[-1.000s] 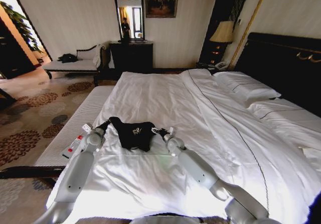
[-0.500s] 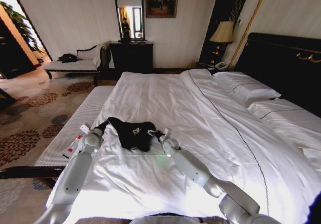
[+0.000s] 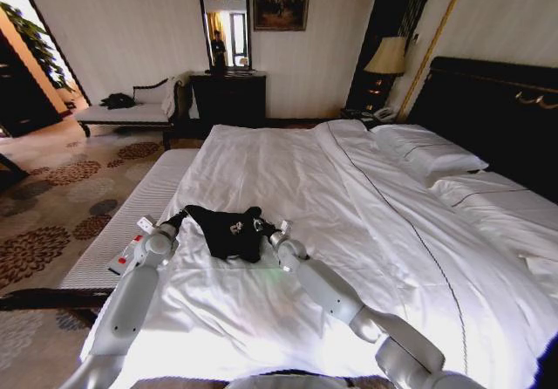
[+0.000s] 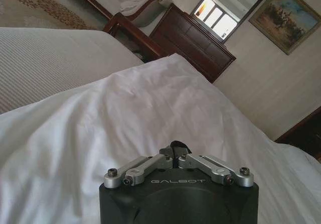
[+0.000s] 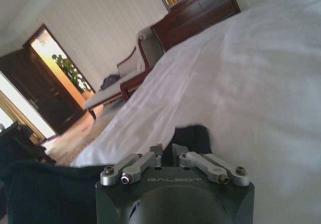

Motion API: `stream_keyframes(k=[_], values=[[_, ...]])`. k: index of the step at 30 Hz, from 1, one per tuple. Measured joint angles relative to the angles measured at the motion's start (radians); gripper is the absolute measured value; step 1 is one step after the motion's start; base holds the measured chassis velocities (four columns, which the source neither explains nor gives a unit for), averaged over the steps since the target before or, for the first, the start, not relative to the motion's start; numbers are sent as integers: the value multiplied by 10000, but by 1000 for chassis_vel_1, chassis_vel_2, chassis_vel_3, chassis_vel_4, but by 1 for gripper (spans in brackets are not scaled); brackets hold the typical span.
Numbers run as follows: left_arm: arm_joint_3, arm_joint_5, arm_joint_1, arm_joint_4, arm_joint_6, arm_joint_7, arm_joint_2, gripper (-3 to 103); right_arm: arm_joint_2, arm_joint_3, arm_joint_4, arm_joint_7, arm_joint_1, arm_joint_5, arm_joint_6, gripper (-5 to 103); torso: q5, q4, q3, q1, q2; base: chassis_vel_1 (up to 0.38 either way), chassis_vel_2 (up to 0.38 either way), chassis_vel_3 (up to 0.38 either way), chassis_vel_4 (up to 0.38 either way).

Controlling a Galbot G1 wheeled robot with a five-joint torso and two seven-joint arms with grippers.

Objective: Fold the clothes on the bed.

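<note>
Head view: black T-shirt (image 3: 228, 230) bunched into a dark crumpled heap on the white bed (image 3: 288, 171), lying near the foot end and toward the bed's left edge, small white lettering just visible on the fabric. Lying between two claws, one at each side of the heap. Left claw (image 3: 180, 216) at the shirt's left tip, clenched on a thin pinch of black cloth; from the left wrist view, fingertips closed together on a small dark fold (image 4: 176, 147) above the white duvet. Right claw (image 3: 260, 224) at the shirt's right side, still closing on the fabric; from the right wrist view, fingers (image 5: 156, 153) nearly shut with black cloth (image 5: 193, 136) just beyond them and more dark cloth spreading toward the lower left corner. Both white arms reaching forward over the rumpled near part of the bed. White pillows (image 3: 425, 152) at the far right end against the dark headboard (image 3: 497, 119). Beside the bed's left edge, a striped white bench (image 3: 131, 214) on patterned carpet. Farther off by the wall, a dark wooden dresser (image 3: 228, 97) under a mirror, a lamp (image 3: 388, 58) near the headboard, and a chaise (image 3: 131, 110) with a dark heap of cloth on it.
</note>
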Motion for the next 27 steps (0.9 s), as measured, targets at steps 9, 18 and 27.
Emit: stream_keyframes(k=[9, 18, 27], values=[[63, 21, -107, 36, -4, 6, -51, 0, -222, 285, 211, -57, -4, -30, 94, 0, 0, -2, 0, 1, 0, 0, 0, 0, 0], [94, 56, -72, 62, -9, 26, -95, 0, -208, 232, -92, 347, -196, -404, -213, 8, 1, -1, 0, 0, 1, 0, 0, 0, 0], [93, 66, -35, 60, -10, 34, -90, 0, -3, 90, -519, 410, -279, -501, -364, 45, 0, 0, 0, 0, 0, 0, 0, 0, 0]])
